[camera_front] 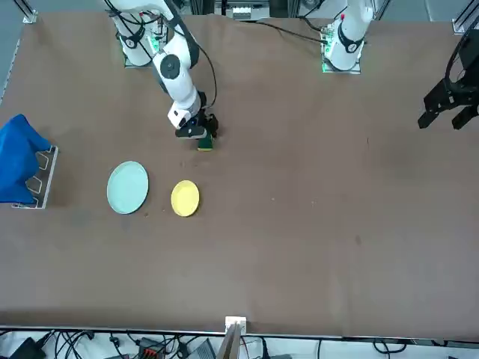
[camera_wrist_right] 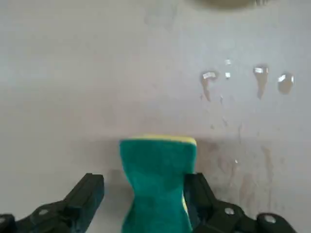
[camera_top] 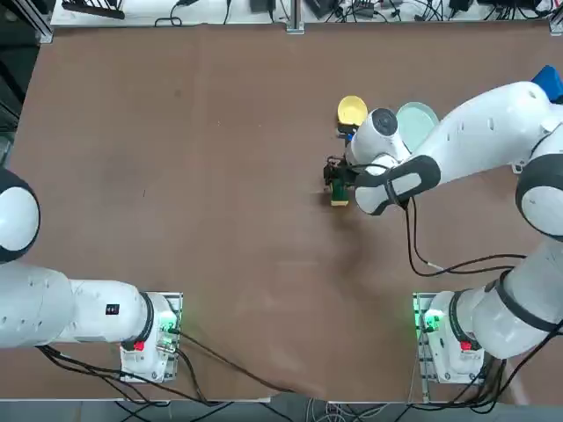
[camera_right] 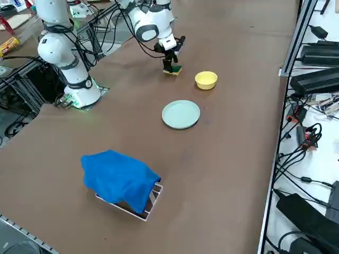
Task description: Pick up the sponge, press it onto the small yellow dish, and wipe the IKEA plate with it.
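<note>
The sponge (camera_wrist_right: 158,174) (camera_top: 339,195) (camera_front: 204,143) (camera_right: 173,69), green with a yellow layer, rests on the brown table. It sits between the fingers of my right gripper (camera_wrist_right: 146,194) (camera_top: 337,180) (camera_front: 200,134) (camera_right: 172,63). The gripper is open, with a clear gap between one finger (camera_wrist_right: 90,194) and the sponge. The small yellow dish (camera_top: 352,111) (camera_front: 185,198) (camera_right: 206,80) stands a short way beyond the gripper. The pale green IKEA plate (camera_front: 127,187) (camera_right: 181,114) lies beside the dish, and in the top view my arm covers part of the plate (camera_top: 420,119).
A blue cloth (camera_front: 19,157) (camera_right: 119,177) drapes over a small rack near the table's right edge. A few water drops (camera_wrist_right: 243,77) shine on the table just past the sponge. Cables run from my arm's base (camera_top: 444,330).
</note>
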You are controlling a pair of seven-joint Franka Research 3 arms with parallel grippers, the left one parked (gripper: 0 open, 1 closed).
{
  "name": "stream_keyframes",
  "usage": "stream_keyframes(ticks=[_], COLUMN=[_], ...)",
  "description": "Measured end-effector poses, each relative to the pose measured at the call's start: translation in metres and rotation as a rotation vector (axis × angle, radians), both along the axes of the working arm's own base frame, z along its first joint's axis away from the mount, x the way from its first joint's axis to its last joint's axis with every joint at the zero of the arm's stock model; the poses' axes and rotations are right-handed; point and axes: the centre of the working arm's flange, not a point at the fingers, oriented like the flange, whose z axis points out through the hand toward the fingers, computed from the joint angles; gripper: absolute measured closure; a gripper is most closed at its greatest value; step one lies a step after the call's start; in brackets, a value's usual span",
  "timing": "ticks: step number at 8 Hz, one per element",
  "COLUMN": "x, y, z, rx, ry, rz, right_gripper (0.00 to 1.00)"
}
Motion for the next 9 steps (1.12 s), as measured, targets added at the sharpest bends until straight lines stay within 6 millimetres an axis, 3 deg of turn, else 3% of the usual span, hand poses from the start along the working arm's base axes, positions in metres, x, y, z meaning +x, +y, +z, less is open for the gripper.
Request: stream_keyframes(ticks=[2, 4, 5, 7, 9], x=[0.019, 0.051, 0.072, 0.120, 0.160], y=[-0.001, -0.013, -0.017, -0.022, -0.043], z=[0.025, 0.058, 0.081, 0.149, 0.210], rx=[0.025, 0.016, -0.015, -0.070, -0.087], ry=[-0.054, -0.081, -0.059, -0.005, 0.010], rz=[-0.014, -0.025, -0.021, -0.003, -0.003], right_gripper=[0.00, 0.00, 0.00, 0.00, 0.00])
